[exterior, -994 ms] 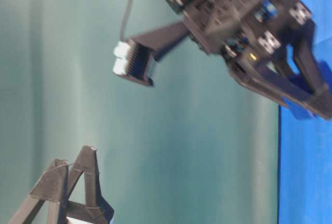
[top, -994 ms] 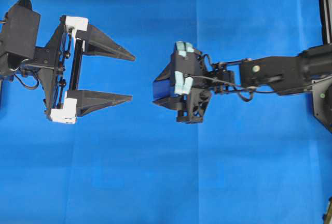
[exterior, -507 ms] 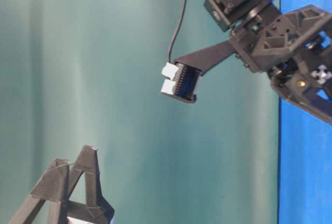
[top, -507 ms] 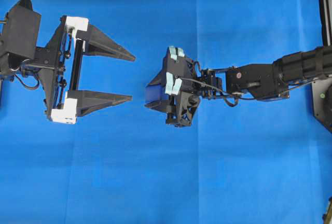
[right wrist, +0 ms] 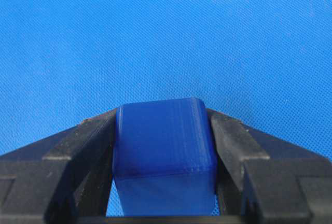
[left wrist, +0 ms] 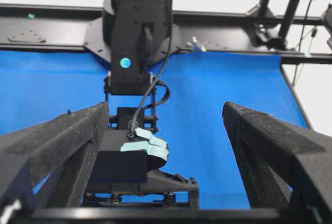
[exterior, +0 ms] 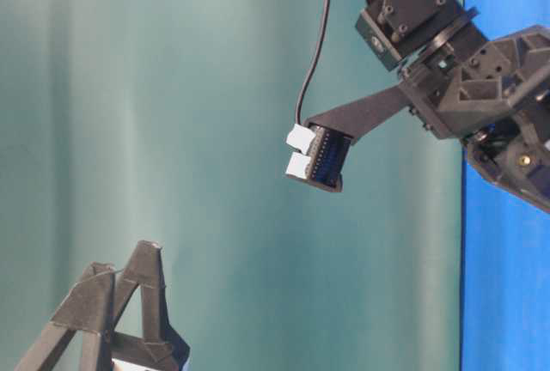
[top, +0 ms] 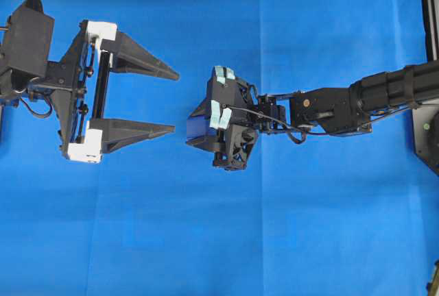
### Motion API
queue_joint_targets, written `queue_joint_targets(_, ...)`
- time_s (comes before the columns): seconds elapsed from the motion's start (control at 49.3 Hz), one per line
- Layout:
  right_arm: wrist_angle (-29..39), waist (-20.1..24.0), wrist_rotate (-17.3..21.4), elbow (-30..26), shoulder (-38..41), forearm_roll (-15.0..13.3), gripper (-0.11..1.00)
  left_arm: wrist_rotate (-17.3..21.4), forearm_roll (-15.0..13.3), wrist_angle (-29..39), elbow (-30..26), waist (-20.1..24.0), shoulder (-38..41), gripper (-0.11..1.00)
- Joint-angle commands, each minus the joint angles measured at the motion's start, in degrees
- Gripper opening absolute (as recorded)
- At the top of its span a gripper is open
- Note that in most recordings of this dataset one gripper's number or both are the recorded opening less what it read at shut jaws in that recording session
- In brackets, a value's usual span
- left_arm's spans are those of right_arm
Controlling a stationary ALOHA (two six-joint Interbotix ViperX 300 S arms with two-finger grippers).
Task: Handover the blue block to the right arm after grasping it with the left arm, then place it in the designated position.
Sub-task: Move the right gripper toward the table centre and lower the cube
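Note:
The blue block (right wrist: 163,141) sits clamped between the two black fingers of my right gripper (right wrist: 162,116). In the overhead view the right gripper (top: 200,129) hangs mid-table, pointing down and left, with a corner of the block (top: 197,127) showing at its tip. My left gripper (top: 175,102), with white blocks on its rail, is wide open and empty a short way to the left, fingers pointing at the right gripper. In the left wrist view the open left gripper (left wrist: 166,112) frames the right gripper (left wrist: 140,162), which is lower and left of centre.
Blue cloth (top: 309,241) covers the table. A black frame post (top: 429,8) stands at the right edge. A black rail (left wrist: 233,32) runs along the far side in the left wrist view. The right arm (exterior: 464,88) shows at the table-level view's upper right.
The right arm has stretched further left with the block, bringing its gripper closer to the left gripper and tilting it. The left gripper has stayed still and open.

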Motion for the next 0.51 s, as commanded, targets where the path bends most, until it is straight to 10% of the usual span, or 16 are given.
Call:
queue_joint_targets(0.0,-0.09,0.18,-0.09,-1.05,-0.97,0.09,0.36,-0.09,0.09,-0.44,-1.32,0.18,-0.26,0.93)
queue_joint_targets(0.406,0.26,0.62,0.0,-3.34,1.58,0.09,0.36,-0.09,0.09,-0.44,-1.32,0.18,-0.35,0.93)
queue_joint_targets(0.487,0.62,0.62,0.09,-3.34,1.58,0.18,0.54,-0.09,0.09,-0.44,-1.32,0.18,-0.35,0.93)
